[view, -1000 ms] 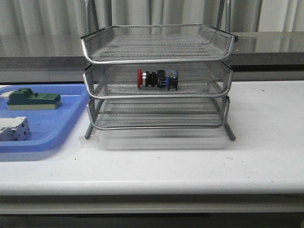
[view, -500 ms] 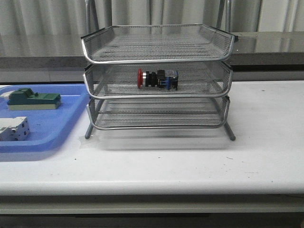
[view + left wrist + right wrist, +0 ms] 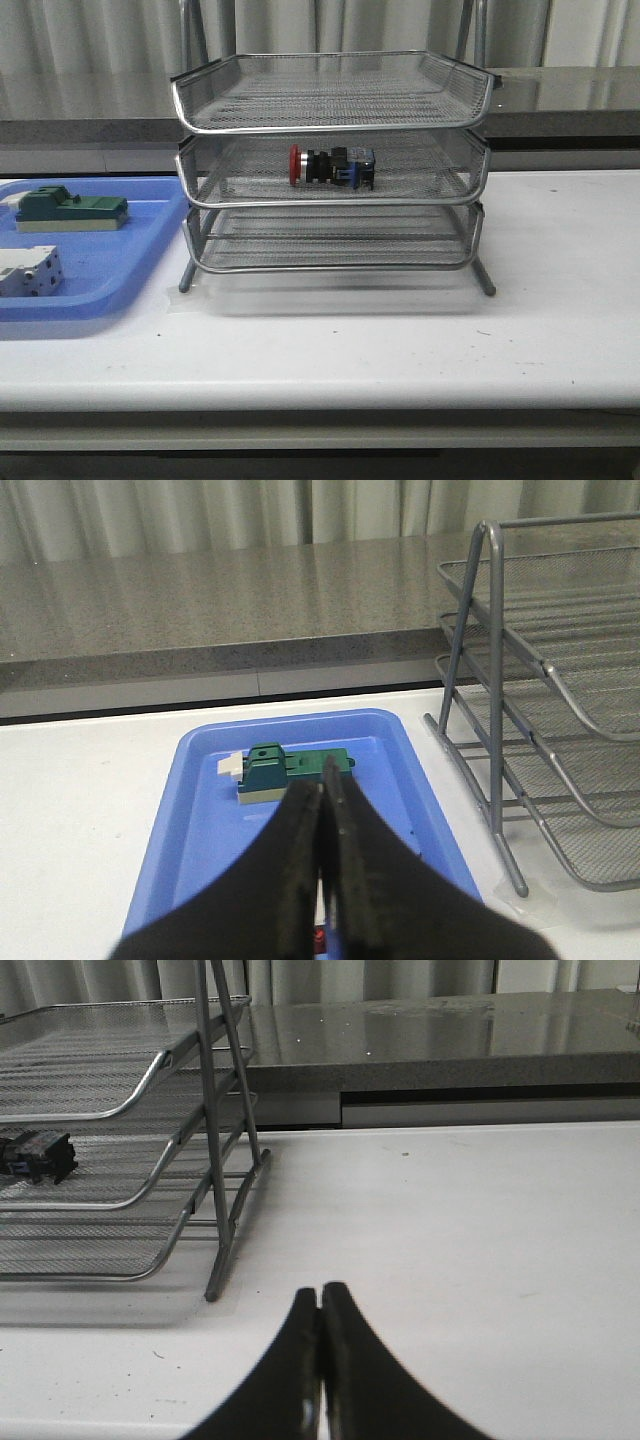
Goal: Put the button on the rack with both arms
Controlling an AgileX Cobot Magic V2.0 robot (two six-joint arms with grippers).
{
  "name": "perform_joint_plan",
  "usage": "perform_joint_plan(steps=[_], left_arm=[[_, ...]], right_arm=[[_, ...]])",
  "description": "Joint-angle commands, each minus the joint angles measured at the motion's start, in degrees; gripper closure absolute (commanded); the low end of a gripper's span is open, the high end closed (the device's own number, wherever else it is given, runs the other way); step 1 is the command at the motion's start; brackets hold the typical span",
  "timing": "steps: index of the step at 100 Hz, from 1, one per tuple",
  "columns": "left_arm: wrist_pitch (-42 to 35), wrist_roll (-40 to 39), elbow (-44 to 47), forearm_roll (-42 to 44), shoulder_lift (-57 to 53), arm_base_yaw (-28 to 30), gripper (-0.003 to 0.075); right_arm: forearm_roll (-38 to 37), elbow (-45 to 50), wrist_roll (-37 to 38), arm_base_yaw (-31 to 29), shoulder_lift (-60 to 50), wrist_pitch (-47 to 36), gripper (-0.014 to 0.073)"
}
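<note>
Lab bench: white table, curtained backdrop.

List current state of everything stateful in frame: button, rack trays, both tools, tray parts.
Red-capped push button with black body: lying on its side in the middle tier, released.
Three-tier silver wire-mesh rack: upright on the table, top and bottom tiers empty.
Left tool: shut, holding nothing.
Right tool: shut, holding nothing.
Green block: resting in the flat blue plastic tray.
White-grey block: resting in the same tray.
</note>
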Motion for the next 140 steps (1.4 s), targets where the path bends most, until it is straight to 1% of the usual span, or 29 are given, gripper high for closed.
perform_joint_plan(steps=[1,16,35,44,53,60,65,66,73,77,95,110,130,140], left_arm=[[-4.48,-0.62,-1.55,-0.52,0.4,0.23,0.074],[-4.48,-0.62,-1.55,-0.4,0.4,0.23,0.074],[-4.31,-0.62,-1.55,3.79,0.27,0.23,0.074],[-4.1,-0.62,-0.96,3.93,-1.56,0.23,0.074],[-4.1,-1.34,0.84,5.91,-4.49,0.23,0.074],[-4.25,-4.4,3.08,9.55,-7.54,0.23,0.074],[-4.37,-8.17,4.82,13.26,-10.23,0.23,0.074],[-4.5,-10.01,5.59,14.81,-10.9,0.23,0.074],[-4.5,-14.34,8.1,17.79,-14.32,0.23,0.074],[-4.5,-15.47,9.32,17.79,-15.99,0.23,0.074],[-4.5,-15.79,15.2,17.79,-24.32,0.23,0.074],[-4.5,-15.79,18.41,17.57,-29.93,0.23,0.074],[-7.65,-15.79,21.2,17.57,-29.68,0.23,0.074],[-7.69,-15.79,21.2,17.67,-29.68,0.23,0.074]], right_arm=[[-0.32,-0.77,0.01,-0.27,-1.18,-4.96,0.0654],[-0.32,-0.77,0.01,-0.27,-1.18,-4.96,0.0654],[-0.32,-0.77,0.01,-0.27,-1.18,-4.96,0.0654],[-0.32,-0.77,0.01,-0.27,-1.18,-4.96,0.0654],[-0.32,-0.77,0.01,-0.27,-1.18,-4.96,0.0654],[-0.32,-0.77,0.01,-0.27,-1.18,-4.96,0.0654],[-0.32,-0.77,0.01,-0.27,-1.18,-4.96,0.0654],[-0.32,-0.77,0.01,-0.27,-1.18,-4.96,0.0654],[-0.32,-0.77,0.01,-0.27,-1.18,-4.92,0.0654],[-0.32,-0.77,0.01,-0.27,-1.18,-4.92,0.0654],[-0.32,-0.77,0.01,-0.27,-1.18,-4.92,0.0654],[-0.32,-0.77,0.01,-0.27,-1.18,-4.92,0.0654],[-0.32,-0.77,0.01,-0.27,-1.18,-4.92,0.0654],[-0.32,-0.77,0.01,-0.27,-1.18,-4.92,0.0654]])
